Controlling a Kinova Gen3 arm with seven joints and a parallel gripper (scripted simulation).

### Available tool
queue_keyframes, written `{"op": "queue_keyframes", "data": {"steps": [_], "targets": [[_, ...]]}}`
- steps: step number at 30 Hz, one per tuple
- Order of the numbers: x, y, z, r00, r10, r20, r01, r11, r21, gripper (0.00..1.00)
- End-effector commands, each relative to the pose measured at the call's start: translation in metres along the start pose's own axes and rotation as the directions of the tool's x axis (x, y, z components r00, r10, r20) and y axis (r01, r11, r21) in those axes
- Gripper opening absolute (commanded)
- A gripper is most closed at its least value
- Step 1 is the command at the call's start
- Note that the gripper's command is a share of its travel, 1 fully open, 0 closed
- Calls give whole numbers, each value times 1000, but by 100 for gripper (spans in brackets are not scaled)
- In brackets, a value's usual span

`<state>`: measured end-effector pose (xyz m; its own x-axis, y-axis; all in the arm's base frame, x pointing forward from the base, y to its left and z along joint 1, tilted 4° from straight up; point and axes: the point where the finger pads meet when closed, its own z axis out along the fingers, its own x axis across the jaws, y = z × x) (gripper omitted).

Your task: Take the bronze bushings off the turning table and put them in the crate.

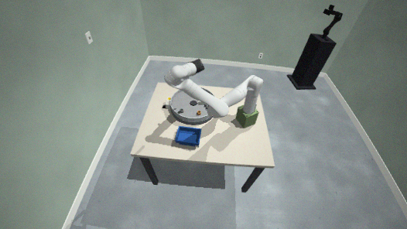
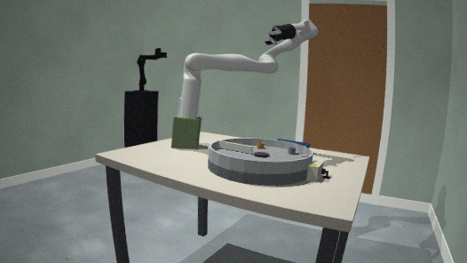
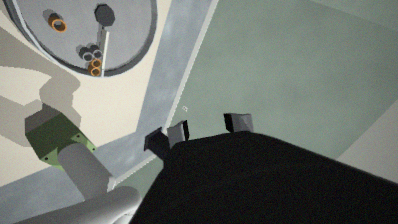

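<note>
The turning table (image 1: 192, 120) (image 2: 257, 170) (image 3: 151, 39) has a raised rim. A bronze bushing (image 1: 199, 113) (image 2: 260, 145) (image 3: 53, 21) stands apart on it. Two more bronze bushings stand near the rim beside the pale bar in the wrist view, one nearer the hub (image 3: 91, 64) and one nearer the rim (image 3: 91, 70). Two steel bushings (image 3: 85, 53) touch or nearly touch them. Another steel bushing (image 1: 180, 111) (image 2: 291, 150) stands across the table. The blue crate (image 1: 188, 136) (image 2: 293, 142) shows nothing inside. My gripper (image 2: 269, 38) (image 3: 206, 124) is open and empty, high above the turning table, tilted sideways.
The pale bar (image 2: 235, 147) (image 3: 106, 47) reaches from the dark hub (image 2: 261, 155) (image 3: 104, 15) to the rim. A small box with a yellow mark (image 2: 315, 166) is at the turning table's side. The green arm base (image 1: 247, 117) (image 2: 186, 132) stands on the same work table. A black pedestal (image 1: 312, 59) stands beyond.
</note>
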<state>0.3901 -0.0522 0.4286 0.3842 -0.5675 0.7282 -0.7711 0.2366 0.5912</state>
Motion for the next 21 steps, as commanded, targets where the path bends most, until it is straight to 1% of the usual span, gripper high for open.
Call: {"op": "queue_keyframes", "data": {"steps": [1,6,8,11,21], "targets": [[0,2,-1,1000,1,2,-1,1000,7,100],[0,2,-1,1000,1,2,-1,1000,7,100],[-5,-7,0,998,-61,30,58,995,85,100],[-12,-20,3,986,-157,63,141,969,204,100],[-12,-20,3,986,-157,63,141,969,204,100]]}}
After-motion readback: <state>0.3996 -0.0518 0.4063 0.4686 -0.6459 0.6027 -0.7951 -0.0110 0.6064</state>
